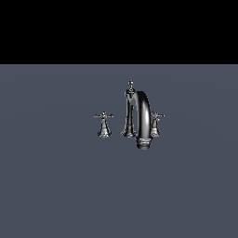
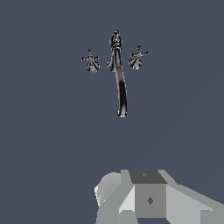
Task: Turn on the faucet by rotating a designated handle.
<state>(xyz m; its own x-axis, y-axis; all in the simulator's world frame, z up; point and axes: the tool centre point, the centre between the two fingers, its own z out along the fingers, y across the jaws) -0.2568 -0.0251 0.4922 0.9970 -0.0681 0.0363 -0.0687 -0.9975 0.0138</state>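
On bare grey floor (image 1: 56,186), the faucet (image 1: 139,116) stands unobstructed; claw (image 2: 144,199) state unclear.

Simulated scene, not real room: flat uniform grey-blue counter (image 1: 56,186), plain black band behind it in exterior view, no walls or furnishings. Sole fixture chrome faucet (image 1: 139,118) standing on bare surface. Rendered, blocky grey robot body (image 2: 148,199) in wrist view.

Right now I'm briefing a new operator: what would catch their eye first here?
The shiny chrome faucet stands alone on the flat grey floor, its arched spout between two small cross handles. In the wrist view it lies well ahead, and only part of the pale gripper body shows, touching nothing.
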